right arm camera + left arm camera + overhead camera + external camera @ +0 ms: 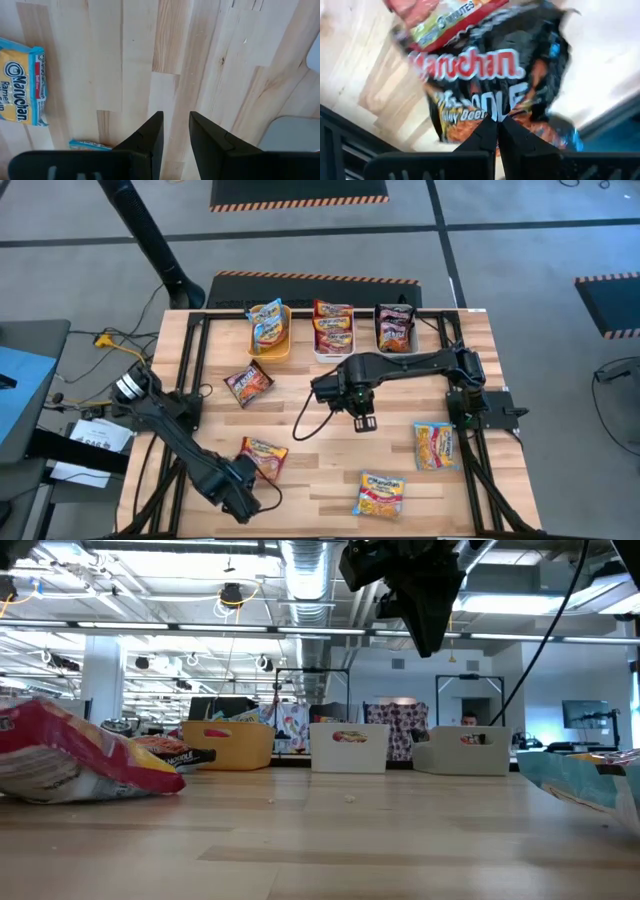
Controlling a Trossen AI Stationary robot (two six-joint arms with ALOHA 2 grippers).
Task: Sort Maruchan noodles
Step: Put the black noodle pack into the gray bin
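Note:
My left gripper (pixel 250 472) is at the table's near left, shut on a dark red-black Maruchan packet (pixel 490 75), which is hidden under the arm in the high view (pixel 265 457) and out of sight in the low view (pixel 80 755). My right gripper (pixel 176 131) hangs open over the bare middle of the table (pixel 362 420), holding nothing. Loose packets lie flat on the wood: a dark red one (pixel 248 383) at the left, a yellow-and-blue one (pixel 380 492) at the near edge and another (pixel 436 445) at the right. My left gripper pinches the packet near one edge (pixel 492 116) between its two shut fingers, which point down from above. The packet spreads out beyond the fingertips, tilted. I cannot tell whether its far end is clear of the table.
Three bins stand in a row at the far edge: orange (pixel 271 343) with yellow-and-blue packets, white (pixel 333 352) with red-orange ones, grey (pixel 396 346) with dark ones. Black frame rails (pixel 190 370) run along the table's left and right sides. Bare wood lies between the arms.

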